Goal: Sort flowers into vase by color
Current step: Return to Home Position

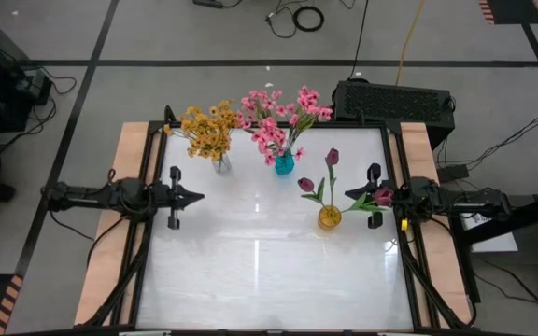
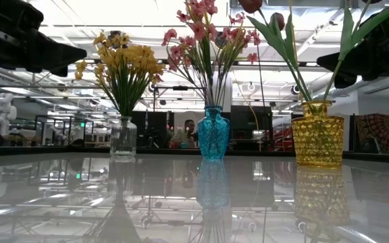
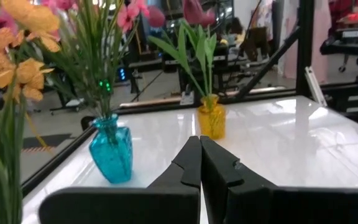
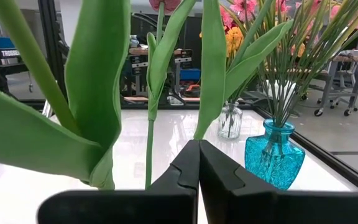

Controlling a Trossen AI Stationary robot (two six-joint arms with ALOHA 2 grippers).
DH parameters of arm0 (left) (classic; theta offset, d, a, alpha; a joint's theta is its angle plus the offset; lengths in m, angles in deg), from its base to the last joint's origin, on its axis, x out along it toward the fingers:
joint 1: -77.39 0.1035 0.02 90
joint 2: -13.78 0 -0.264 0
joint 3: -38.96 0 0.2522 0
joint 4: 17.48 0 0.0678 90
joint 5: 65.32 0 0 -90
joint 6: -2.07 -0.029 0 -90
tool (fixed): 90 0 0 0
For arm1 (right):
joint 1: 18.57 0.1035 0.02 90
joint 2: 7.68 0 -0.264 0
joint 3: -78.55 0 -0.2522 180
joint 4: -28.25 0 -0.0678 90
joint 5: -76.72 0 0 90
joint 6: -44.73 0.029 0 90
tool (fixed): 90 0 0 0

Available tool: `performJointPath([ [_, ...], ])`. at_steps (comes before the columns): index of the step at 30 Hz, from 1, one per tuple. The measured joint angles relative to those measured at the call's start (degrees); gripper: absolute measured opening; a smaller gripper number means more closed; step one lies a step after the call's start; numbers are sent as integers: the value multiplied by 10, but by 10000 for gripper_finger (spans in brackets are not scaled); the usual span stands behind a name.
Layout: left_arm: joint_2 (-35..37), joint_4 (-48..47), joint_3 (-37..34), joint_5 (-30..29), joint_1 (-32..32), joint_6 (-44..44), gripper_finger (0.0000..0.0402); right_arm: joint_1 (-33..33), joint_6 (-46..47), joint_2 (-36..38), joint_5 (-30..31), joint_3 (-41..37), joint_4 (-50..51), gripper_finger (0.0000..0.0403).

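Three vases stand on the white table. A clear vase [image 1: 221, 164] holds the yellow-orange sprays [image 1: 208, 131], a blue vase [image 1: 284, 163] the pink sprays [image 1: 278, 117], and a yellow vase [image 1: 330, 217] three magenta tulips. One tulip bud [image 1: 382, 196] leans out over my right arm's wrist. My right gripper [image 1: 347, 196] is shut, just right of the yellow vase, with tulip leaves [image 4: 98, 93] close around it. My left gripper [image 1: 200, 197] is shut and hovers over the table's left part, apart from every vase. My right gripper [image 4: 199, 143] is shut with its tips right beside a tulip leaf [image 4: 211, 93] and a stem [image 4: 149, 149]. Whether it touches them, I cannot tell; nothing lies between the fingers.
A black box [image 1: 392, 98] sits beyond the table's far right corner. Black frame rails [image 1: 138, 271] run along both sides. The near half of the table [image 1: 269, 271] is bare white surface. Workshop furniture fills the room behind in the low view.
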Motion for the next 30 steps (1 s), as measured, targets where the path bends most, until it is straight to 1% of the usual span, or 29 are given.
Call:
performJointPath([
  [5,0,3,-3,30,22,-1,0,0,0,0,0,0,0,0],
  [9,0,-1,-3,66,34,-2,0,0,0,0,0,0,0,0],
  [15,0,-2,-3,68,48,3,0,0,0,0,0,0,0,0],
  [24,0,-4,-4,74,48,3,0,0,0,0,0,0,0,0],
  [30,-1,-2,-4,64,48,3,17,0,0,0,0,0,0,0],
])
